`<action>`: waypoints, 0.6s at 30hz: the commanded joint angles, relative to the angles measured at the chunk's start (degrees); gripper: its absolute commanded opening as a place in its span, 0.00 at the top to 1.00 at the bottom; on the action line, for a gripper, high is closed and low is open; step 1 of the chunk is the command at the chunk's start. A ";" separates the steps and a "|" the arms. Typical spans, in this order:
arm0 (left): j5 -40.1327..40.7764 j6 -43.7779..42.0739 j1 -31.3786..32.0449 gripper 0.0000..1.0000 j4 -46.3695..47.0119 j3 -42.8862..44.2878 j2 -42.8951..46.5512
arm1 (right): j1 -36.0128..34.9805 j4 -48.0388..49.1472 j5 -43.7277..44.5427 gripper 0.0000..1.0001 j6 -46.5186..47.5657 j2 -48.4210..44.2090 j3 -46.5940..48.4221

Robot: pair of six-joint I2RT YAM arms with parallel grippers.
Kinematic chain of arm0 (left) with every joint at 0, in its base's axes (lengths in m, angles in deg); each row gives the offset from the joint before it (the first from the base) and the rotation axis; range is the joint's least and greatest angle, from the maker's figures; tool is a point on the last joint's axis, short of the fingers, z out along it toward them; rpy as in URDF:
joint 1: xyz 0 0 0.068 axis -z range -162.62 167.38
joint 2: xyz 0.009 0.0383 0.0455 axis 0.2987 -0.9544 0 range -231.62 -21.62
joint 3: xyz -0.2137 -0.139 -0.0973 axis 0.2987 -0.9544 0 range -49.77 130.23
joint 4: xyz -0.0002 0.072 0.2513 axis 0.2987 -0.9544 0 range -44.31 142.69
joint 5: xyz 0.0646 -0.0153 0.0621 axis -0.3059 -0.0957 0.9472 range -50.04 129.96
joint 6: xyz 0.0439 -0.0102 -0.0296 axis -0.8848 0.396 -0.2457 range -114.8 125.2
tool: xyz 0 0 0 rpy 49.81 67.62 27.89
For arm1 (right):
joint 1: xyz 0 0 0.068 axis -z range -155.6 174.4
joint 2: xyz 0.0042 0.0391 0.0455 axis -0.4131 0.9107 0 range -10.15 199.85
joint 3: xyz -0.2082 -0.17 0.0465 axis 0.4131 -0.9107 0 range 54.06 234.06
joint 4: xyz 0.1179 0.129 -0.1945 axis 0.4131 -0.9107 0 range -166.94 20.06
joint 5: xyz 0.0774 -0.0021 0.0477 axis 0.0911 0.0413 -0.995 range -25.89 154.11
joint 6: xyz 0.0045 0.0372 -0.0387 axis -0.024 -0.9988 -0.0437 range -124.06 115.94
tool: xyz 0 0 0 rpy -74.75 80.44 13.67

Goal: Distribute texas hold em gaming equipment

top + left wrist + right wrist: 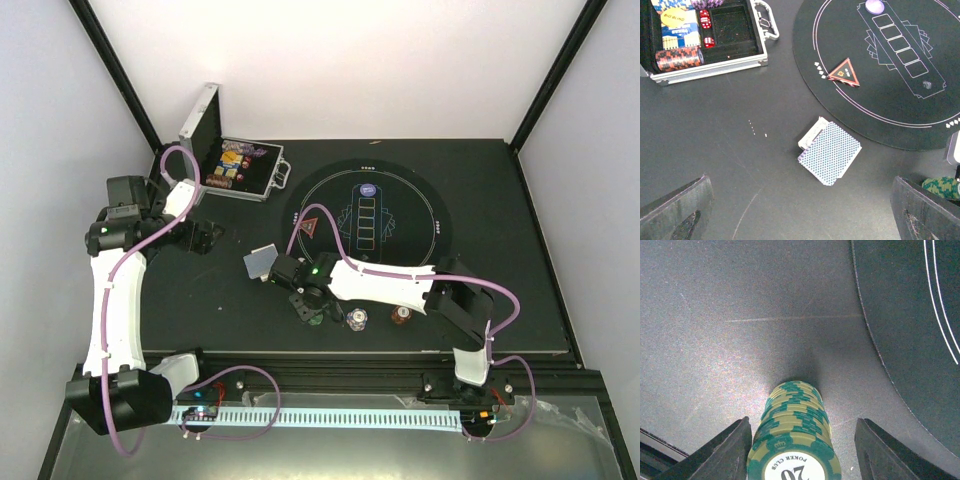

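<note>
Green-and-cream stack of round poker chips (795, 435) upright near the front edge of the tabletop (230, 320), between half-open fingers of the right gripper (802, 422), one touching, the other just apart. Left gripper (800, 210) spread wide, empty. Could topple under uneven closing.

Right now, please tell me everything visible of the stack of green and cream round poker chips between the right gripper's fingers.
The stack of green and cream poker chips stands upright on the dark table, just outside the round black mat. Its edges are striped green and cream; the top chip's white centre reads POKER CLUB 20. It looks like hard plastic. The right gripper straddles it, jaws open, with a gap on one side.
</note>
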 commanded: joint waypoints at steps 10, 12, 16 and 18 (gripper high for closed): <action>-0.28 -0.61 -1.27 0.01 -0.44 2.25 0.81 | -0.17 -0.66 1.62 0.48 -0.13 0.63 1.15; -0.40 -0.69 -1.37 0.01 -0.48 2.25 0.72 | -0.14 -0.57 1.29 0.52 -0.12 0.61 1.22; -0.50 -0.99 -1.68 0.01 -0.58 2.25 0.55 | -0.12 -0.48 1.24 0.68 -0.60 0.01 1.31; -0.54 -1.07 -1.87 0.01 -0.56 2.31 0.45 | -0.17 -0.65 1.24 0.76 -0.74 -0.51 1.67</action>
